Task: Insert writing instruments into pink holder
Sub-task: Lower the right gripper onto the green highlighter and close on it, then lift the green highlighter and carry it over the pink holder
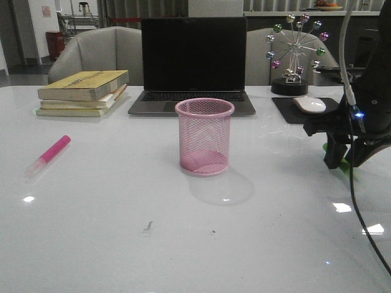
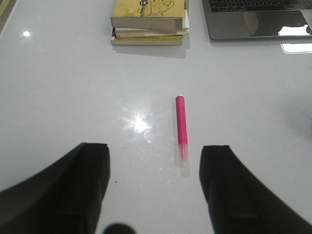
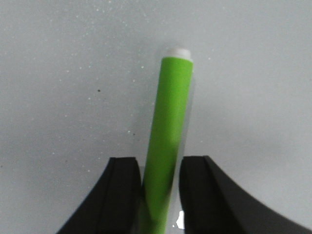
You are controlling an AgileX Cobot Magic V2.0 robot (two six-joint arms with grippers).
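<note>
At the right edge of the front view, the right gripper [image 1: 344, 160] sits low over the white table [image 1: 183, 244], its two black fingers [image 3: 122, 195] pinching the green marker [image 3: 168, 131] between them. The left gripper [image 2: 153, 190] is spread wide with nothing between its fingers, the pink marker [image 2: 181, 126] lying flat on the table just beyond it. The pink cup [image 1: 204, 137] stands upright at the centre of the front view, well apart from both markers.
</note>
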